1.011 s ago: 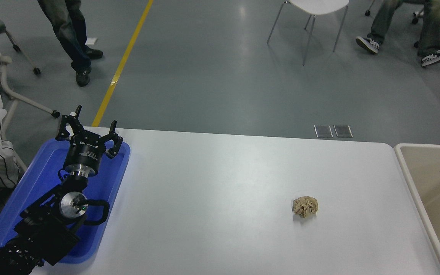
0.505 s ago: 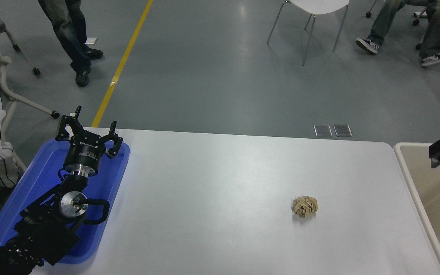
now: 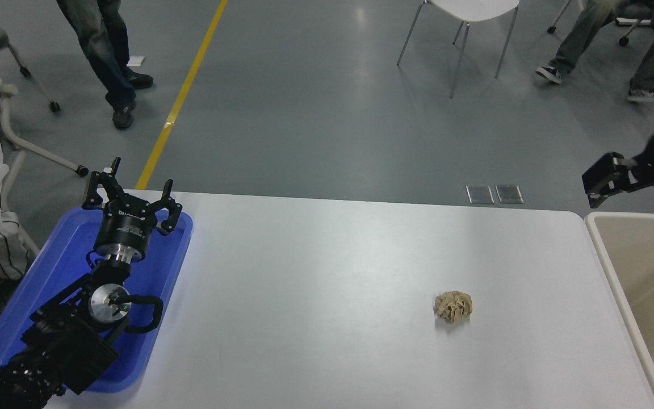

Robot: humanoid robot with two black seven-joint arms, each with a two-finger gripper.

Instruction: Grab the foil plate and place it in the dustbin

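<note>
From my end the right gripper (image 3: 608,183) is hanging up in the air at the right edge, above the far left corner of the dustbin (image 3: 611,257), reaching in toward the left, and honestly I can't tell if it's spread or clenched from this angle. The left gripper (image 3: 131,197) is parked over the blue tray (image 3: 171,267) at lower left, pointing away from me with its fingers spread and nothing in them. I can't spot the foil plate anywhere, only a crumpled paper ball (image 3: 453,307) sitting on the white table (image 3: 315,272).
</note>
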